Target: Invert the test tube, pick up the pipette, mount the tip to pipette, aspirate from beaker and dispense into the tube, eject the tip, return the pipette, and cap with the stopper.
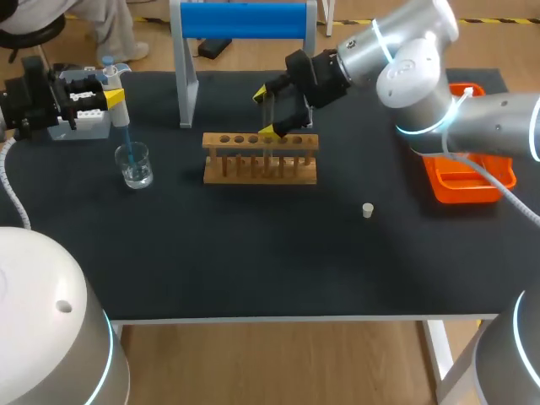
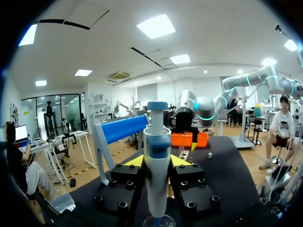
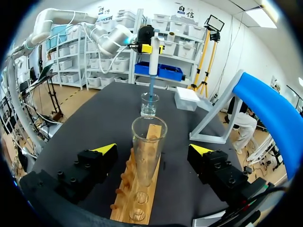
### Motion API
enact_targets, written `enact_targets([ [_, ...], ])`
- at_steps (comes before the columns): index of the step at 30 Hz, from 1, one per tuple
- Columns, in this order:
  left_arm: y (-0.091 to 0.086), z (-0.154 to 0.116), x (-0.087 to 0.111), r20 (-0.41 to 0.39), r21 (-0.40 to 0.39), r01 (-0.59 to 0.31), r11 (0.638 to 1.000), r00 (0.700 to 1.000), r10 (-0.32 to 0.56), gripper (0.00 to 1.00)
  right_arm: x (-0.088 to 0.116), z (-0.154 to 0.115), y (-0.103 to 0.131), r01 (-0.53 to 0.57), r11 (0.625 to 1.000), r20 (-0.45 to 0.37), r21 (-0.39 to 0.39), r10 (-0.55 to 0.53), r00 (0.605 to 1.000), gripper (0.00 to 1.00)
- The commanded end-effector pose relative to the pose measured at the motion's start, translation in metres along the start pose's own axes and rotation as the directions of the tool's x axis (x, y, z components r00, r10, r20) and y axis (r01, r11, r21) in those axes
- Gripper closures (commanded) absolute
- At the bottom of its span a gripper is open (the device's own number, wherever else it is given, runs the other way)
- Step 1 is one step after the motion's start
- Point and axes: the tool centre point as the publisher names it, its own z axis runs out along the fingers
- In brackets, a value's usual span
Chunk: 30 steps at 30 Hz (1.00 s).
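The clear glass test tube stands upright, mouth up, in the wooden tube rack mid-table. Your right gripper hangs over it, fingers spread wide on either side, touching nothing. The right wrist view shows that gap; from the head view the tube also shows between the fingers. Out at the left, your left gripper is clamped on the white-and-blue pipette, held upright, its blue tip dipped in the small glass beaker. The little pale stopper sits alone, right of the rack.
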Motion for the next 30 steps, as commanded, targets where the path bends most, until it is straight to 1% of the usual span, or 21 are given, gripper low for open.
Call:
enact_targets([
  [1, -0.001, 0.000, 0.000, 0.000, -0.002, 0.000, 1.000, 1.000, 0.000, 1.00, -0.001, 0.000, 0.000, 0.000, 1.000, -0.001, 0.001, 0.000, 1.000, 0.00],
  [18, -0.001, 0.000, 0.000, 0.000, -0.002, 0.000, 1.000, 1.000, 0.000, 1.00, -0.001, 0.000, 0.000, 0.000, 1.000, -0.001, 0.001, 0.000, 1.000, 0.00],
  [23, -0.011, -0.002, 0.003, 0.009, -0.010, -0.021, 1.000, 1.000, 0.021, 1.00, -0.001, 0.000, 0.000, 0.000, 1.000, -0.001, 0.001, 0.000, 1.000, 0.00],
  [30, -0.030, -0.001, 0.007, 0.014, -0.028, -0.050, 0.998, 0.999, 0.050, 1.00, -0.001, 0.000, 0.000, 0.000, 1.000, -0.001, 0.001, 0.000, 1.000, 0.00],
])
